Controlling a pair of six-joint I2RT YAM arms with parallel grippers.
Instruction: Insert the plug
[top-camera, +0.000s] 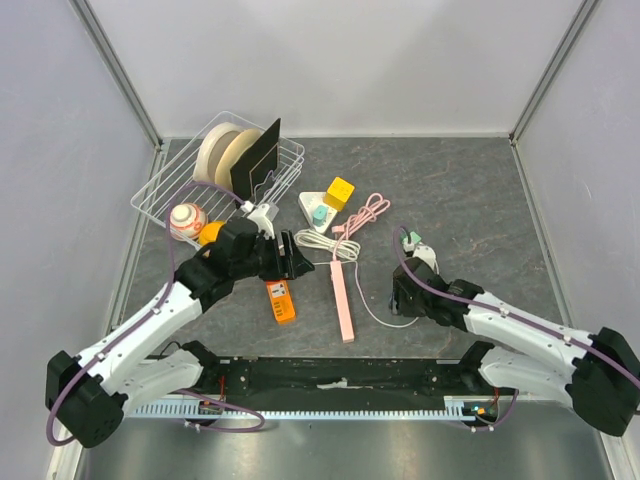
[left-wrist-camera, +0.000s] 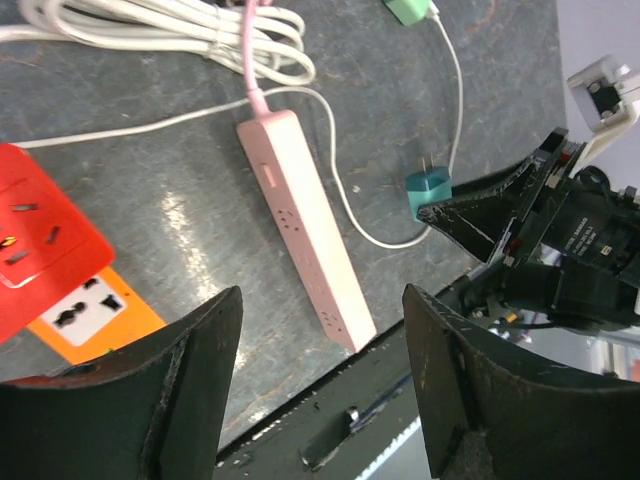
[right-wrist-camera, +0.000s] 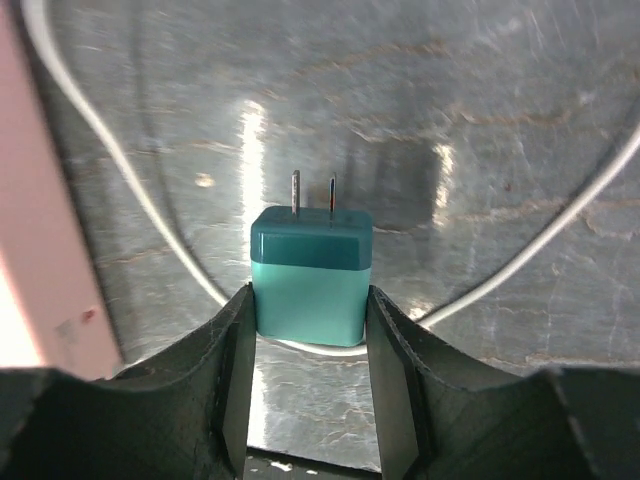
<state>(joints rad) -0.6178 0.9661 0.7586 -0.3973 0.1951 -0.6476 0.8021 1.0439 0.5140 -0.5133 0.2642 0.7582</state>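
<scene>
A teal two-prong plug (right-wrist-camera: 311, 275) sits between my right gripper's (right-wrist-camera: 310, 295) fingers, prongs pointing away, just above the grey table. The gripper is shut on it. A white cable runs from under the plug. In the left wrist view the plug (left-wrist-camera: 428, 190) is right of the pink power strip (left-wrist-camera: 305, 225), a short gap apart. The strip (top-camera: 343, 300) lies lengthwise at the table's middle, its edge at the left of the right wrist view (right-wrist-camera: 30, 250). My left gripper (left-wrist-camera: 320, 292) is open and empty above and left of the strip. From the top, the right gripper (top-camera: 398, 295) is right of the strip.
An orange adapter (top-camera: 281, 300) and a red socket block (left-wrist-camera: 40, 240) lie left of the strip. A wire basket (top-camera: 160, 190) with plates stands at the back left, a ball (top-camera: 186, 220) in it. Coiled white cable (top-camera: 325, 240), pink cable (top-camera: 365, 215) and a yellow block (top-camera: 339, 192) lie behind.
</scene>
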